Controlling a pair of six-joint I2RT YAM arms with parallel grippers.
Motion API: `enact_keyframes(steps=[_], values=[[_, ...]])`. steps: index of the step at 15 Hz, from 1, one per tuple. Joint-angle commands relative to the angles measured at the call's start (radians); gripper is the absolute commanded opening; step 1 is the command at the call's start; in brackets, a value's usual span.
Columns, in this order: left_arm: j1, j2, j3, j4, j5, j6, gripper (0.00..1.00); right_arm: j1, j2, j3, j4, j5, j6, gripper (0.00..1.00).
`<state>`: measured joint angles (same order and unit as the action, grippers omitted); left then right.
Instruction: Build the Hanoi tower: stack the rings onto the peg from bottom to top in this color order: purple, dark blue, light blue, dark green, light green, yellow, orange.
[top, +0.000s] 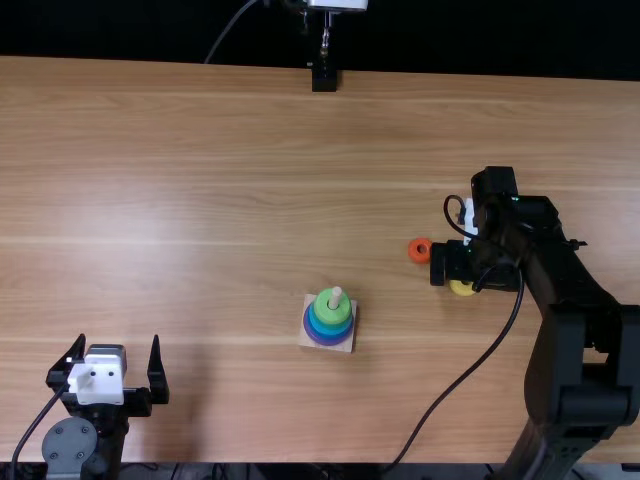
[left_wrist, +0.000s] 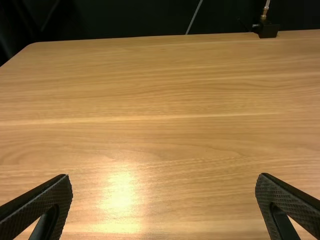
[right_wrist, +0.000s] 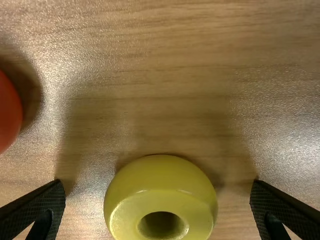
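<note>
Currently, left gripper (top: 118, 338) is spread wide, nothing held. Rings (top: 331, 315) are stacked on the peg (top: 336, 293). Orange ring (top: 419, 250) is left outside right gripper (top: 472, 268); yellow ring (top: 462, 288) is flanked by its wide-parted fingers, ungripped.

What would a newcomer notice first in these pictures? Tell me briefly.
Probably the bright stack of rings, light green on top, standing on its pale base near the middle of the table's near half. Then the orange ring, farther right, beside the right arm's tool. In the right wrist view, the yellow ring looms large between that tool's open fingers.
</note>
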<state>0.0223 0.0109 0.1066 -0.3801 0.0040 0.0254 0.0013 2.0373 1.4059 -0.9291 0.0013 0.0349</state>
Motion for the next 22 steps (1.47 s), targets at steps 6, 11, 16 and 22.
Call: enact_keyframes(steps=[6, 11, 16, 22], values=[[0.013, -0.011, -0.107, -0.065, -0.002, 0.002, 1.00, -0.012, 0.027, 0.002, 0.024, 0.008, 0.007, 0.17], [0.013, -0.011, -0.107, -0.065, -0.002, 0.002, 1.00, -0.009, 0.026, -0.016, 0.043, 0.008, 0.006, 0.00], [0.013, -0.011, -0.107, -0.065, -0.002, 0.002, 1.00, -0.009, 0.017, -0.004, 0.022, 0.012, 0.000, 0.00], [0.013, -0.011, -0.107, -0.065, -0.002, 0.002, 1.00, 0.002, -0.154, 0.013, -0.112, 0.010, -0.007, 0.00]])
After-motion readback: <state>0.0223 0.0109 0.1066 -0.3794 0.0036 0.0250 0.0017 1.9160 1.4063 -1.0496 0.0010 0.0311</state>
